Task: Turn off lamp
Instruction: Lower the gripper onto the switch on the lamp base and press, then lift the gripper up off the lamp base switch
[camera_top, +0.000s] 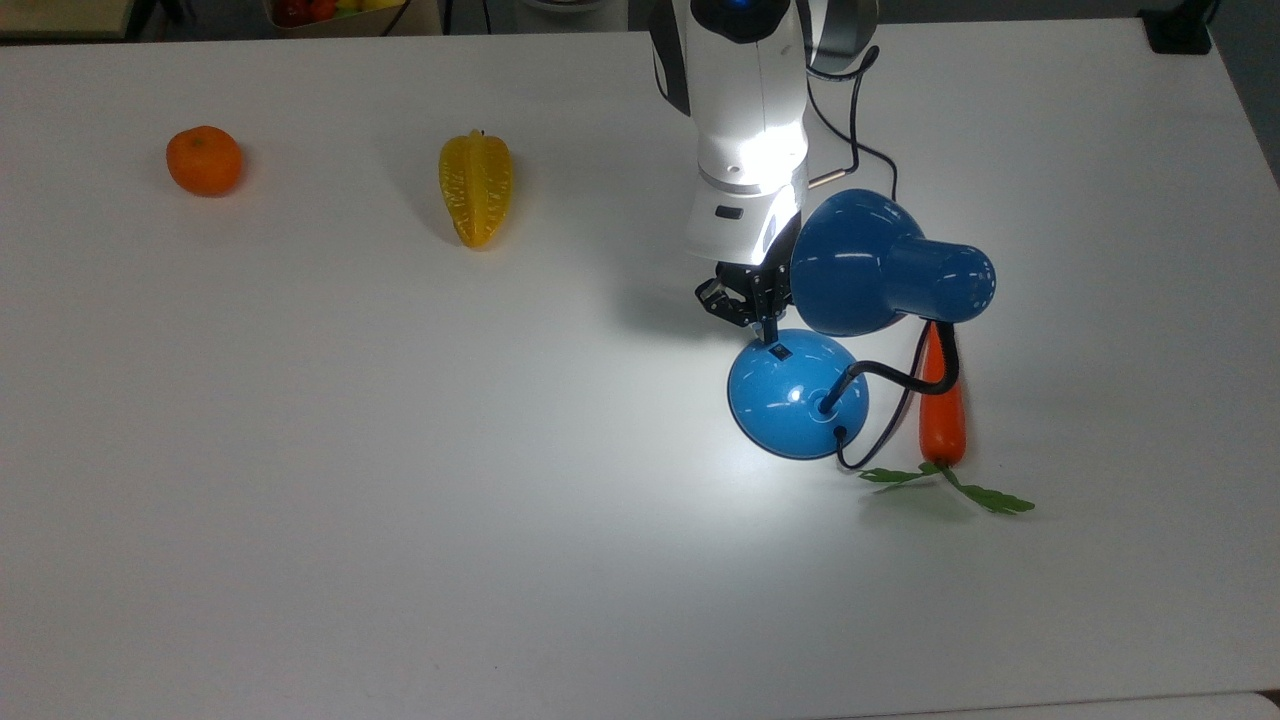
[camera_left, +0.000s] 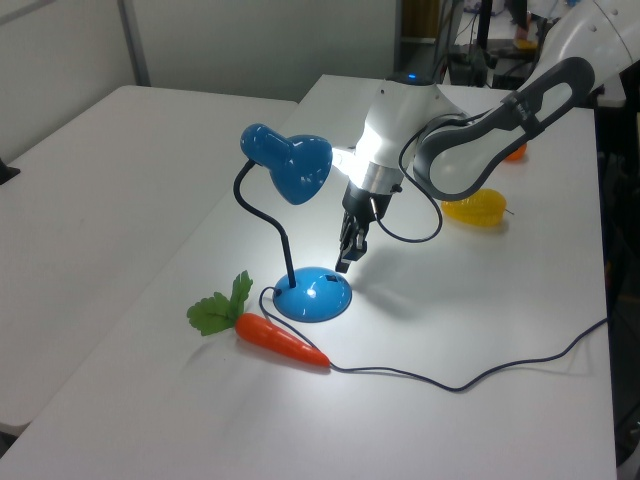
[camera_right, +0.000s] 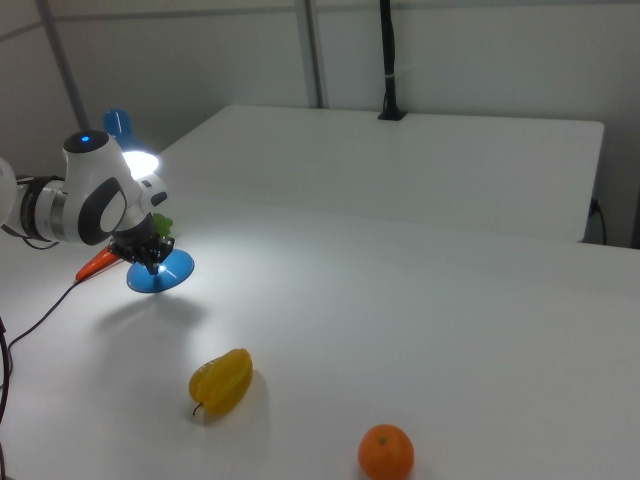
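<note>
The lamp is lit and throws a bright patch on the white table (camera_top: 400, 450). Its glossy blue shade (camera_top: 860, 262) hangs on a black gooseneck (camera_top: 890, 375) over the round blue base (camera_top: 797, 395), which carries a small black switch (camera_top: 779, 351). My gripper (camera_top: 768, 322) points down with its fingers shut, the tip just above the switch at the base's far edge. The left view has the gripper (camera_left: 343, 263) right over the base (camera_left: 313, 293), beside the shade (camera_left: 290, 165). In the right view the gripper (camera_right: 152, 264) stands over the base (camera_right: 160, 273).
A carrot (camera_top: 942, 420) with green leaves lies against the lamp's cord on the top view's right. A yellow starfruit (camera_top: 476, 187) and an orange (camera_top: 204, 159) sit on the top view's left. The black cord (camera_left: 470, 378) trails across the table.
</note>
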